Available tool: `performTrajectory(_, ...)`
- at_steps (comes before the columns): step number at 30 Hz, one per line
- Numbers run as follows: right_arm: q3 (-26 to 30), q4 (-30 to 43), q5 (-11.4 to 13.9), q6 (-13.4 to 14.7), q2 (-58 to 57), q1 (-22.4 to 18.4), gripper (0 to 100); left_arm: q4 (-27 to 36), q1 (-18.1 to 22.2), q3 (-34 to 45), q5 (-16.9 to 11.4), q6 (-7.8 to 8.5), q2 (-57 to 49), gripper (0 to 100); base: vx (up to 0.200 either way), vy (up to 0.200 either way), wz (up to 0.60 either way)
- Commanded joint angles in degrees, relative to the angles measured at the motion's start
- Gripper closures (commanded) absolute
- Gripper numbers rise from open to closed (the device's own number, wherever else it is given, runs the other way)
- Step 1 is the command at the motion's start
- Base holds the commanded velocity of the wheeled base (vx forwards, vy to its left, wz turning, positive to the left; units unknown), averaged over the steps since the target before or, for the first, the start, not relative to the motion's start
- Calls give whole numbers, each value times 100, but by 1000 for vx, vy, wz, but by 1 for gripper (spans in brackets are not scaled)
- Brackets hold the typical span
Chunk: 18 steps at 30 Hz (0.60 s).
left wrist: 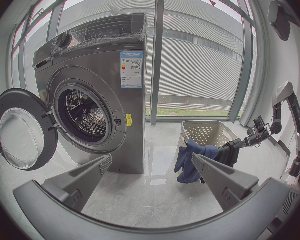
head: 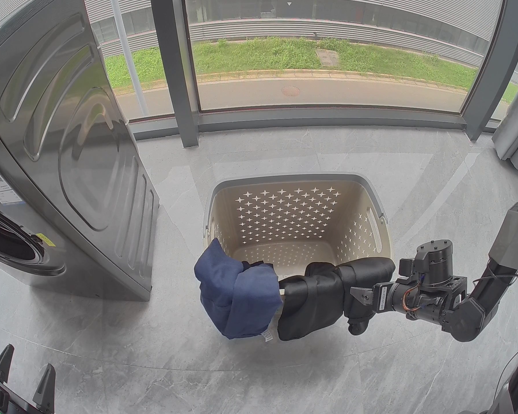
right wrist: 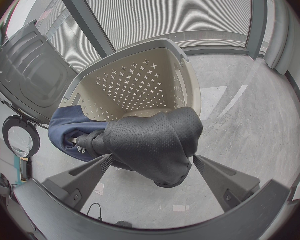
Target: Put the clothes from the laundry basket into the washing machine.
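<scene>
Washer (head: 69,133): grey front-loader, standing left of the basket, door (left wrist: 21,130) swung wide, drum empty as far as can be seen. Basket (head: 293,177): cream, perforated, on the floor by the window, its bottom bare. Black garment (head: 319,297): bunched and draped over the basket's near rim, hanging partly outside. Blue garment (head: 236,297): draped over the same rim just beside the black one, the two touching and seemingly twisted together where they meet. Right hand (right wrist: 150,160): fingers spread, straddling the black garment's outer end, not pinching it. Left hand (left wrist: 150,156): fingers spread, holding nothing, well above the floor and facing the washer's opening. Risks, as judged: closing on only the loose outer fold could let the cloth slip free on lifting. The twist could drag the blue garment off the rim onto the floor. A pull toward the robot could tip the light basket.
</scene>
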Motion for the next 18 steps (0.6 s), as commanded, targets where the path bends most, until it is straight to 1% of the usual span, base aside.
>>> performTrajectory(1, -73, -4, 0, -3, 100, 7, 0, -1, -2, 101, 4, -1, -104, 0, 0, 0, 0)
performTrajectory(3, -109, -4, 0, 6, 127, 7, 0, -1, -2, 101, 4, -1, -104, 0, 0, 0, 0)
performTrajectory(4, -117, -4, 9, 32, 136, 15, 100, -1, -2, 101, 4, -1, -104, 0, 0, 0, 0)
performTrajectory(5, -117, -4, 9, 32, 136, 15, 100, -1, -2, 101, 4, -1, -104, 0, 0, 0, 0)
performTrajectory(6, -126, -4, 0, 111, 136, 51, 100, -1, -2, 101, 4, -1, -104, 0, 0, 0, 0)
performTrajectory(9, -153, -4, 9, 217, 127, 130, 100, -1, -2, 101, 4, -1, -104, 0, 0, 0, 0)
performTrajectory(18, -56, 5, 0, 261, -5, 341, 100, -1, -2, 101, 4, -1, -104, 0, 0, 0, 0)
